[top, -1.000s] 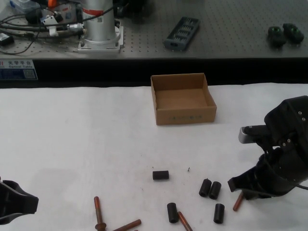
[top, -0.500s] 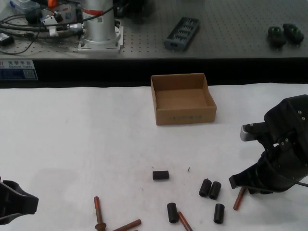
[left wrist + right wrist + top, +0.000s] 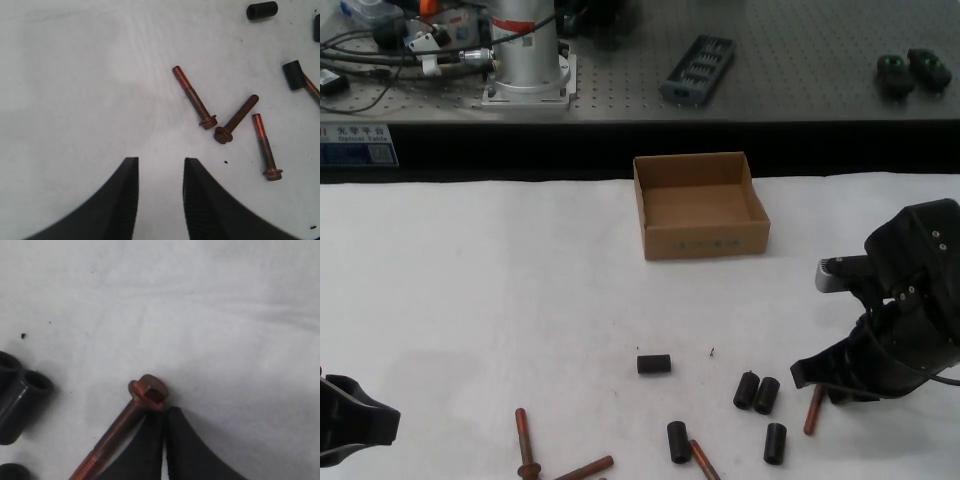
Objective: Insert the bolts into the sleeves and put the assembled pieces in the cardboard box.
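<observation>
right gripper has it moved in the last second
Yes, slightly: in the high view the right gripper has edged toward the cardboard box, uncovering more of the bolt beside it.

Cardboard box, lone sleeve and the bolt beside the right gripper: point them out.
cardboard box (image 3: 705, 243): high view, front wall.
lone sleeve (image 3: 654, 364): high view, middle of its side.
bolt (image 3: 149, 390): right wrist view, hex head.
</observation>
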Controlling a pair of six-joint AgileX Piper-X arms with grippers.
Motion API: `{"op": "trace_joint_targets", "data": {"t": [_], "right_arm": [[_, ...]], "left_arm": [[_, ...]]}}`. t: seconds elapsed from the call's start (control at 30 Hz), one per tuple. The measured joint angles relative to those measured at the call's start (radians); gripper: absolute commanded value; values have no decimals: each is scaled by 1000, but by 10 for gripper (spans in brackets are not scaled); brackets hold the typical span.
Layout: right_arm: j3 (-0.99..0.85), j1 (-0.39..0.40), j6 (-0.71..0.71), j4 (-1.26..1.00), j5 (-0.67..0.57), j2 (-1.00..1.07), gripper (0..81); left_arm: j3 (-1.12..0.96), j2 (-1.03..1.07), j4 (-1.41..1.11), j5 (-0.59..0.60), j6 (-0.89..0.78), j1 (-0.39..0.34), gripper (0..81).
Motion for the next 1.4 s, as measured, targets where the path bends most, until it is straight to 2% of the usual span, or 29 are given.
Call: {"op": "trace_joint_targets", "data": {"t": [0.2,0.7,0.9,1.4], "right_arm": [[-27,15,0,-6,-57,18,40],[-42,23,4,28,-91,21,40],[-135,23,4,97,-125,21,40],[-171,23,40,160,-132,21,46]], "left_arm": [[0,0,0,0,0,0,231],[0,0,0,0,6,0,231],[0,0,0,-3,15,0,231],[0,0,0,-8,16,0,231]]}}
